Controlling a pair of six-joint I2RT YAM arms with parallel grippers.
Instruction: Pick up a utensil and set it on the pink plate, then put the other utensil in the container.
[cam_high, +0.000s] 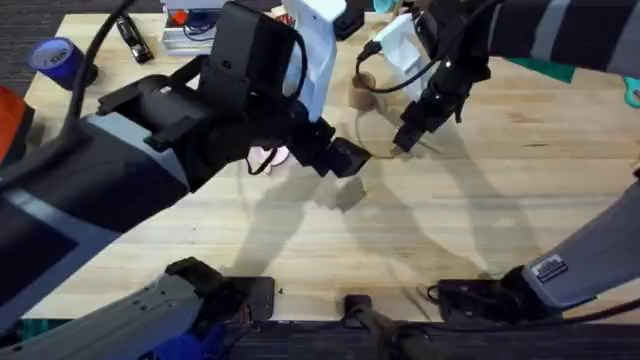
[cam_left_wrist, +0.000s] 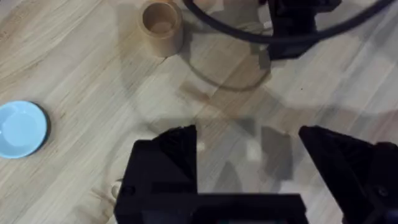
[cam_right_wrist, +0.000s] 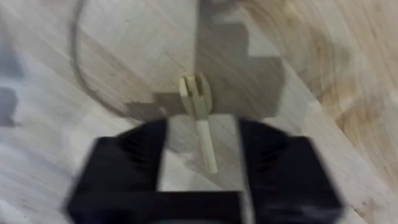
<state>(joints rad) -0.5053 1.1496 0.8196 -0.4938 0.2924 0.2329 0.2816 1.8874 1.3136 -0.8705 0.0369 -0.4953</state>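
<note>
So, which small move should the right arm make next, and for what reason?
Probably lower the right pincer a little and close it. The small pale wooden fork with short prongs lies on the table between its two open black fingers, handle toward the pincer, not yet gripped. The tan cardboard cylindrical cup stands upright nearby, ready to receive it.

A pale wooden worktop (cam_high: 480, 180) carries the scene; a blue cup (cam_high: 55, 58) sits at its far left corner; a black marker (cam_high: 132, 40) lies near the far edge just beside the cup; a light blue round plate (cam_left_wrist: 22, 127) rests flat on the wood.
</note>
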